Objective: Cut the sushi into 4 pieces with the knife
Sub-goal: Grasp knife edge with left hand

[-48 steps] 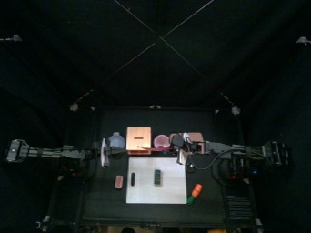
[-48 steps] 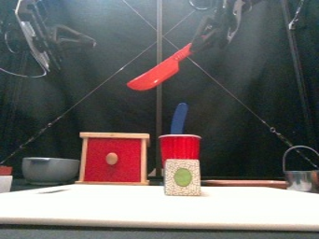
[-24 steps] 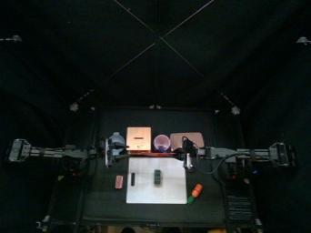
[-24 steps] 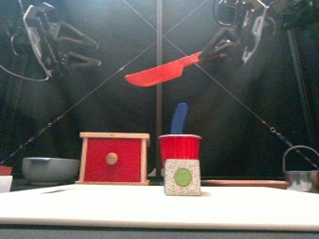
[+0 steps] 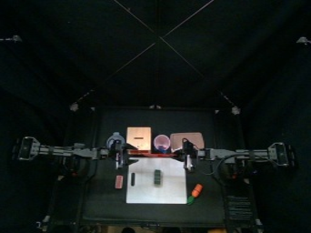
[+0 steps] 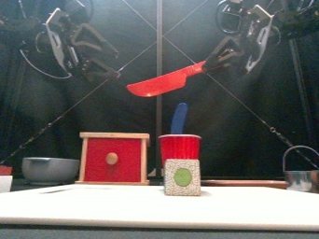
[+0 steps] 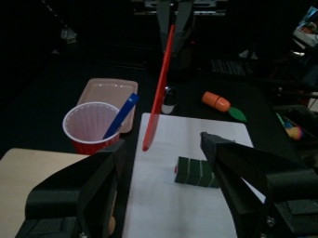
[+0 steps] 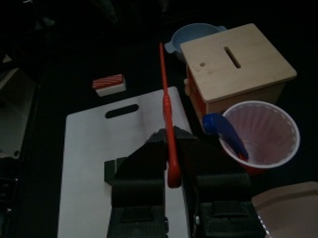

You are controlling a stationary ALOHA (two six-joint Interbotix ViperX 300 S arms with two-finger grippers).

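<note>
Red knife [image 6: 166, 80] gripped by right gripper [image 8: 173, 177], left gripper [image 7: 168, 149] released; one blue knife [image 6: 180, 116] in one cup [image 6: 180, 149], one sushi roll [image 6: 184, 177]

The black worktop [image 5: 104, 205] carries a white board [image 5: 176, 188] lying flat from its centre toward 6 o'clock, long side running left to right. Along the back stands a row: a blue-grey bowl [image 6: 50, 169] at about 10 o'clock, a wooden box [image 6: 115, 158] with a red drawer front at 11, a red cup [image 6: 180, 147] at 12 just beside the box, and a flat pink tray [image 5: 190, 139] at 1. A small red toy [image 5: 119, 181] lies at 8, just off the board's edge. An orange toy [image 5: 195, 190] lies at 5, beside the board's opposite edge.
</note>
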